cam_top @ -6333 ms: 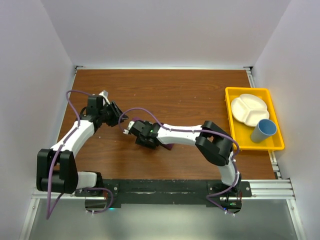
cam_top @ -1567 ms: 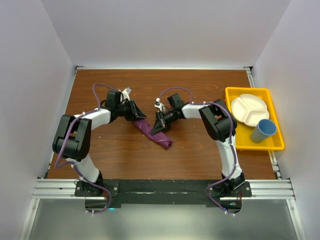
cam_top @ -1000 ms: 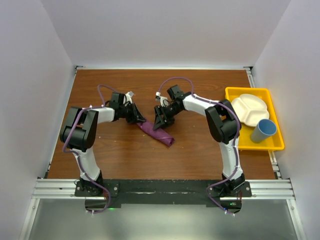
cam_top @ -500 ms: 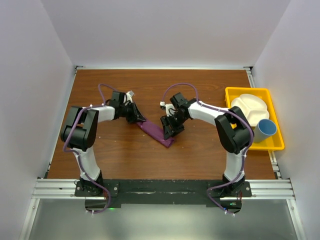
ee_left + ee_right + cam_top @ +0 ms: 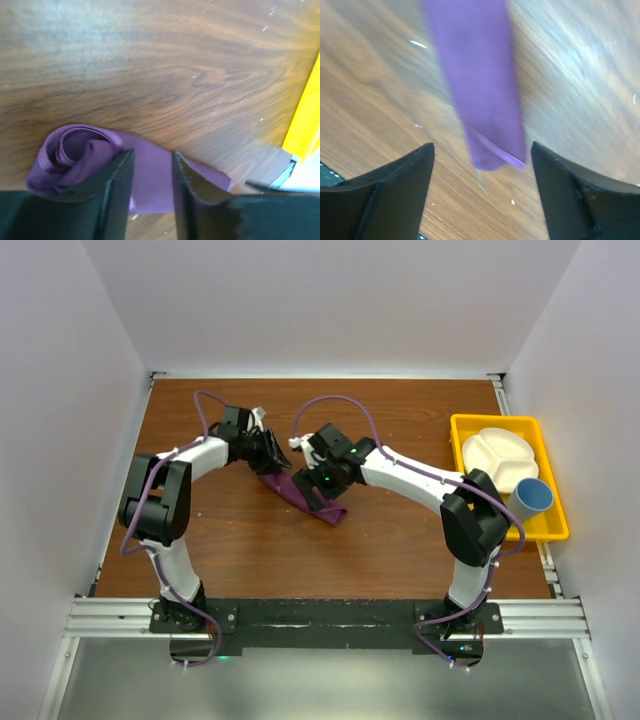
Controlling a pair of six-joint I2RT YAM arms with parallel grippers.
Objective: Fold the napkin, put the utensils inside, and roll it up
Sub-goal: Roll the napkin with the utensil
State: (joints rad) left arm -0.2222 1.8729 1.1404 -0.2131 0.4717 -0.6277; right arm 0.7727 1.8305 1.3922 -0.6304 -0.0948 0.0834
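Note:
The plum-purple napkin [image 5: 332, 513] lies rolled into a narrow tube, slanting across the middle of the brown table [image 5: 400, 550]. My left gripper [image 5: 280, 453] is at its upper-left end. In the left wrist view the coiled end of the napkin [image 5: 75, 150] shows beside my left gripper [image 5: 151, 155], whose jaws stand apart with the cloth seen through the gap. My right gripper [image 5: 312, 488] hovers over the roll's middle. In the right wrist view the napkin's [image 5: 480, 90] lower end lies between the wide-open jaws of my right gripper [image 5: 482, 146], untouched. The utensils do not show.
A yellow tray [image 5: 456, 455] stands at the right edge, holding a white divided plate [image 5: 497, 457] and a blue cup [image 5: 527, 500]. The tray's corner [image 5: 305, 120] shows in the left wrist view. White walls close in the table's left, back and right.
My left jaws have parted from the napkin's end. My right gripper has swung left and up along the roll and opened wider. The roll has shifted slightly toward the back of the table.

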